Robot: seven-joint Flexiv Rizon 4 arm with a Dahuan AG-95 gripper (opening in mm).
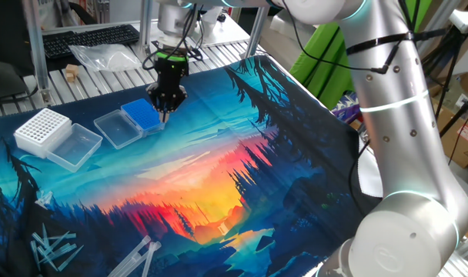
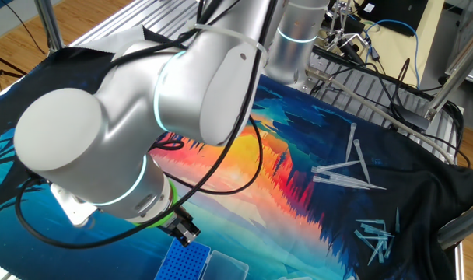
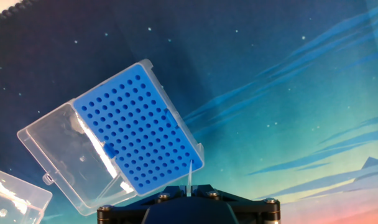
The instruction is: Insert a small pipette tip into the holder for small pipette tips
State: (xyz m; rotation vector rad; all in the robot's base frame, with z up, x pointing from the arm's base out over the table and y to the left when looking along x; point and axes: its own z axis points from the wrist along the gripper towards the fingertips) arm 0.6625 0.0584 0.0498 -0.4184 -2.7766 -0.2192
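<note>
Printed forest-sunset mat [image 1: 242, 177] covers the bench; loose spare tips [image 1: 53, 248] lie at its near corner, a white rack [image 1: 41, 128] near the left edge. Farther back, the gripper [image 1: 165, 114] pinches a small pipette tip [image 3: 190, 177] just off the corner of the blue tip holder [image 3: 138, 129], lid [image 3: 64, 149] open. Step in hand looks like alignment; next comes centring over a hole, then easing down.
</note>
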